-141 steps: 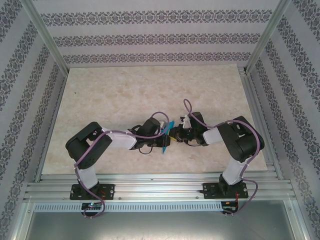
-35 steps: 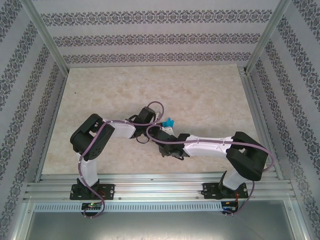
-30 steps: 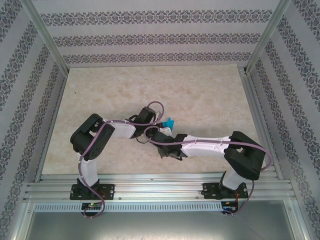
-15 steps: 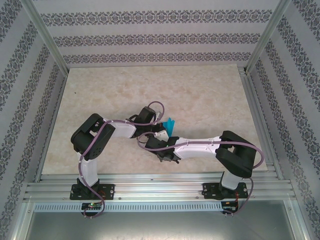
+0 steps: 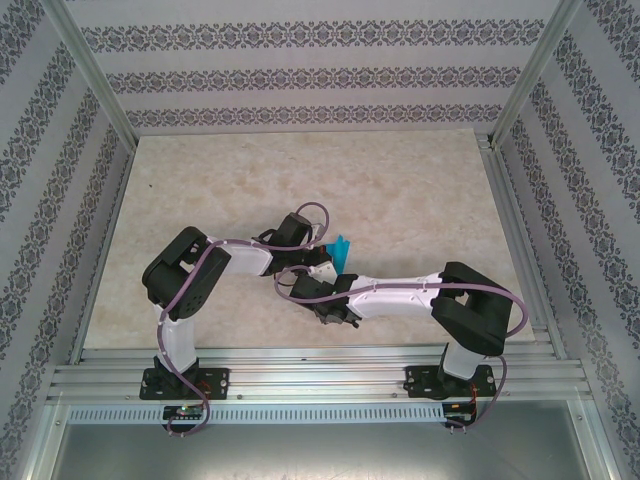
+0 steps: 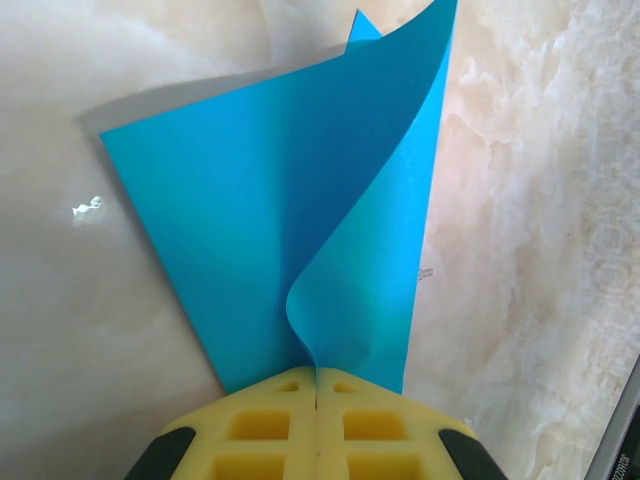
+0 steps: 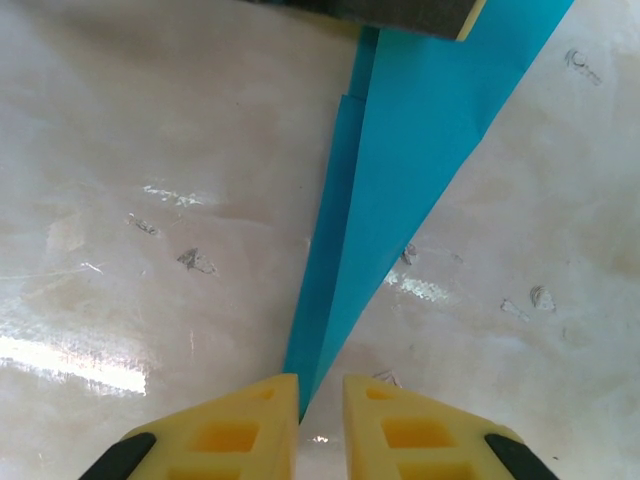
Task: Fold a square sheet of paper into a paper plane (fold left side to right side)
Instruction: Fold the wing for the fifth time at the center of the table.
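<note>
Tabletop (image 5: 420, 180); paper plane (image 6: 300, 220) in left claw (image 6: 316, 380)

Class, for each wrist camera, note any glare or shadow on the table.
Left wrist view: small white glare spot on the table left of the blue paper, grey shadow along its upper-left edge; right wrist view: bright glare streaks at lower left.

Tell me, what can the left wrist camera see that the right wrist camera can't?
Left wrist: the left gripper, jaws shut on the blue paper, with one flap curling up. Right wrist: the right gripper, jaws open, with the paper's sharp tip lying at the gap between them. Both: the same blue paper on the marble table.
</note>
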Tool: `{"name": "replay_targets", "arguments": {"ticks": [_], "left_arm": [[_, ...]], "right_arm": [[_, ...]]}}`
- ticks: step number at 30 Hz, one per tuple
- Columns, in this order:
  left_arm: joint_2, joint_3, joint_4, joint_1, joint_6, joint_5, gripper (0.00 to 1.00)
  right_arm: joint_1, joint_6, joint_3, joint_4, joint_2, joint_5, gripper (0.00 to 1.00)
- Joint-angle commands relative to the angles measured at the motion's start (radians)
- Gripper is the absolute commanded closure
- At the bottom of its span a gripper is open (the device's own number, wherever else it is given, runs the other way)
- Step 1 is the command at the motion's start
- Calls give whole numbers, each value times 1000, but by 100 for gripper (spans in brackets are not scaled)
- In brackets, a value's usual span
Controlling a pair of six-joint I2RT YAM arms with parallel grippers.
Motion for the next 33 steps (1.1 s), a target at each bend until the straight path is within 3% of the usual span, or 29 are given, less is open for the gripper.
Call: {"name": "replay_targets", "arguments": {"ticks": [1,20,28,33], "left_arm": [[34,4,-20,10,3,-14,95],[37,5,-24,10,8,-19,95],[35,9,-26,10,13,-13,95],[23,5,-25,10,15,-15,95]], "right_arm": [[9,11,7,-27,10,-8,82],[36,54,-50,-33,-12,-38,87],[-17,-62,-211,211,-270,-219,53],[-219,-39,-388,463,-449,-464,51]]}}
